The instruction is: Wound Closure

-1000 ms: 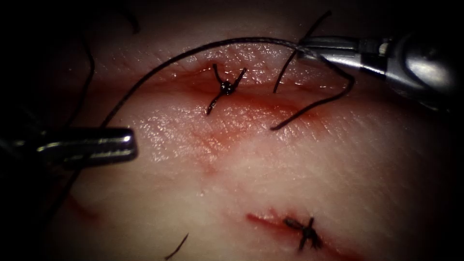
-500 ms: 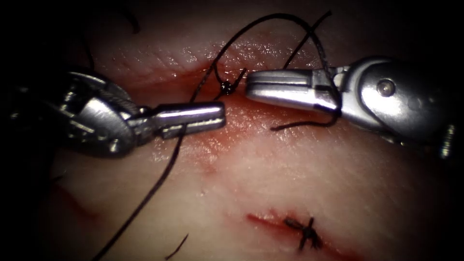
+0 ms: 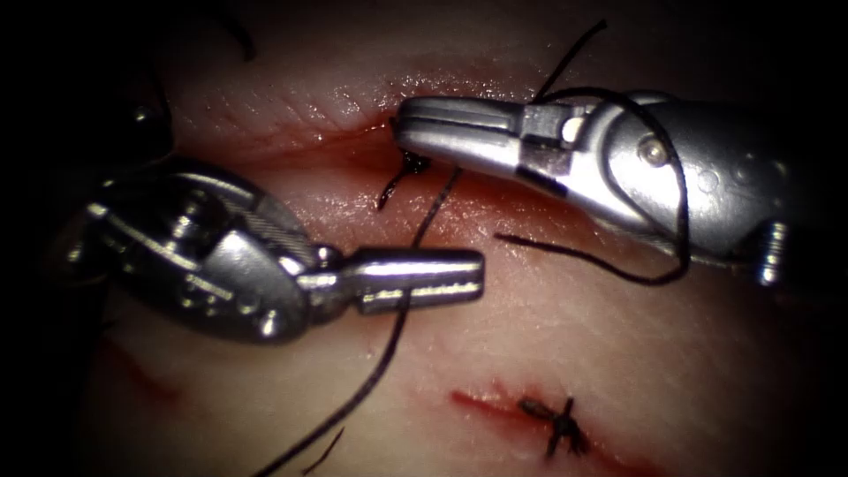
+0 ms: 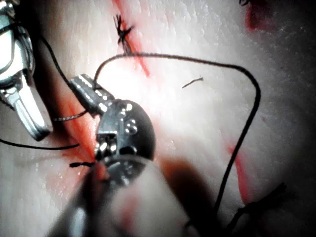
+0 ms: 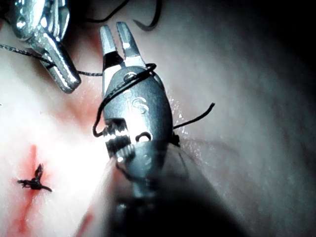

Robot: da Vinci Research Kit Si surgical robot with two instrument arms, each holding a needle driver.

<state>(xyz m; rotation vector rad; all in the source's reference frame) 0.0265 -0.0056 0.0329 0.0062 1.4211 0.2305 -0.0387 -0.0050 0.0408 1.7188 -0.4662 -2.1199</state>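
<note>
Your left tool [image 3: 442, 280] gripped the thread [image 3: 389, 349] below the knot [image 3: 412, 164]; your right tool [image 3: 415, 124], thread-looped, stood slightly parted above it.

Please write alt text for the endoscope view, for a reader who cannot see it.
The left hand grips the thread on the tissue; the right hand, holding nothing, points at a knot in the cut, with thread looped around its wrist.
</note>
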